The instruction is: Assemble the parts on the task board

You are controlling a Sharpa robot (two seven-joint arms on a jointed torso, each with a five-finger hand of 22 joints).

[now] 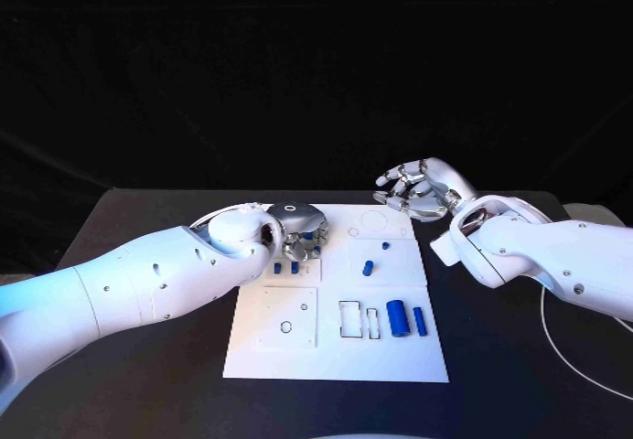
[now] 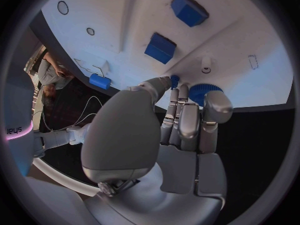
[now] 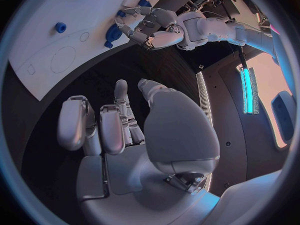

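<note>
One white task board [image 1: 337, 361] flat at centre of black bench [image 1: 145, 402], printed outlines and recesses on it. Blue parts: two cylinders [image 1: 397, 318] at board's right side, two small pegs [image 1: 368, 268] mid-board. Left hand [image 1: 298, 236] over board's far-left area, fingers on blue round part [image 2: 201, 92]; firm grasp unclear. Right hand [image 1: 420, 190] past board's far edge, fingers apart, holding nothing.

A black table [image 1: 158, 393] stands against a black backdrop [image 1: 316, 82] (unlit, featureless). A white cable [image 1: 570, 352] loops on the table's right side. A cyan light strip [image 3: 247, 89] glows beyond.
</note>
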